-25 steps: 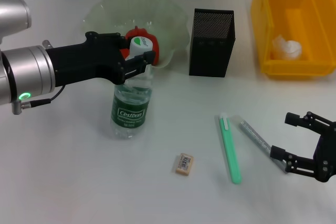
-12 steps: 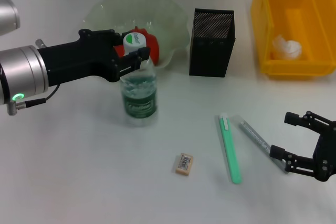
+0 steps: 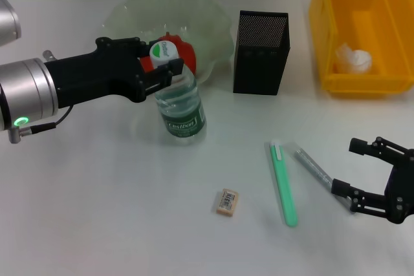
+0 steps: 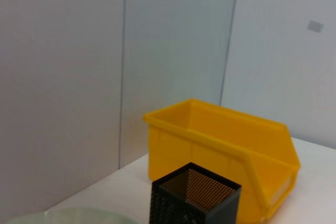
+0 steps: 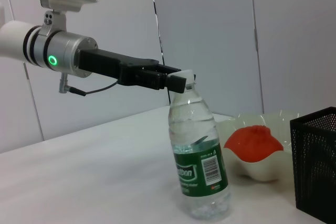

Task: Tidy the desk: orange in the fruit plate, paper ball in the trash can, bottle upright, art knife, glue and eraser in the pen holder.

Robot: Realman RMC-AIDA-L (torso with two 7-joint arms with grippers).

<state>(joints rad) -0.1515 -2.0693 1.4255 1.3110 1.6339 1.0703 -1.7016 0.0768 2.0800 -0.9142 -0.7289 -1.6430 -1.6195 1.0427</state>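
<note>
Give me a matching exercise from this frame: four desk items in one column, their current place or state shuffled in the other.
Items:
1. orange
2. paper ball
3. bottle
4. eraser

Places or states:
A. lying loose on the desk
B. standing on the desk, cap gripped by the left hand
C. inside the trash can
D. in the fruit plate

Pairs: 1-D, 2-C, 3-B, 4-A
</note>
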